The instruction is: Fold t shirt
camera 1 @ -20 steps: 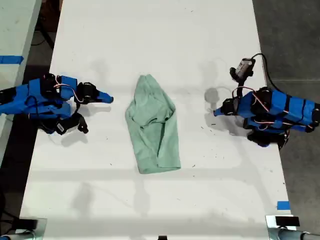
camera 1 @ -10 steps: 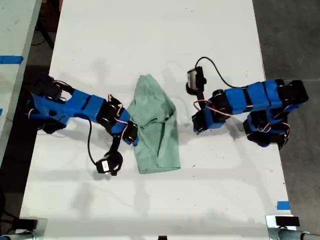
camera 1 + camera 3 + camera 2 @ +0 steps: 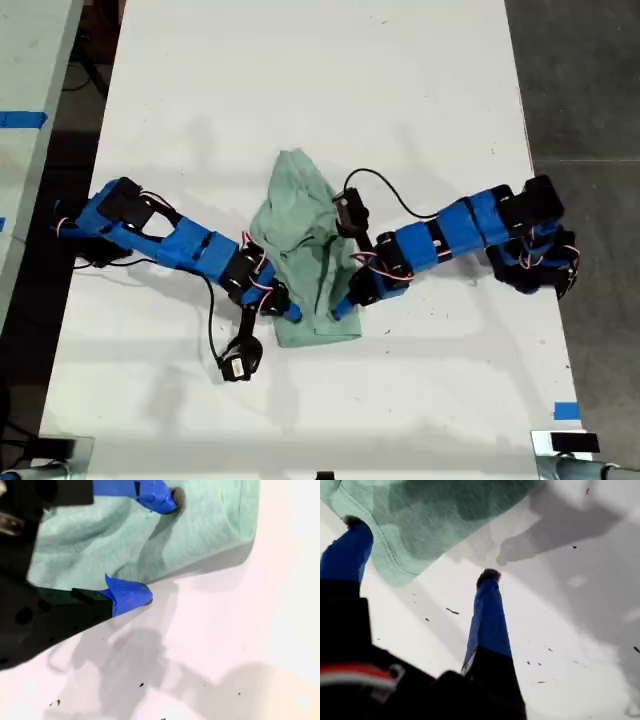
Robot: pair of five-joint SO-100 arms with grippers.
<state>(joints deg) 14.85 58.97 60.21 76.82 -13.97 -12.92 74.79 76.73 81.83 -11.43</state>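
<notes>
The pale mint-green t shirt lies bundled lengthwise in the middle of the white table. Two blue arms reach in from both sides of the exterior view. One gripper meets the shirt's lower edge on that view's left, the other on its right. The wrist views do not settle which arm is which. My first gripper is open, one fingertip at the t shirt's seamed edge, the other on bare table past the corner. My second gripper is open, one finger over the t shirt, the other just off its edge.
Each arm carries a cabled camera, one near the shirt's lower corner, one above its edge. Blue tape marks the table's near corner at the exterior view's right. Grey floor lies beyond that side, and another table stands at the left.
Both arms have stretched from their folded poses at the table's sides in toward the shirt. Their grippers now sit at its lower edges. The shirt itself looks unmoved.
</notes>
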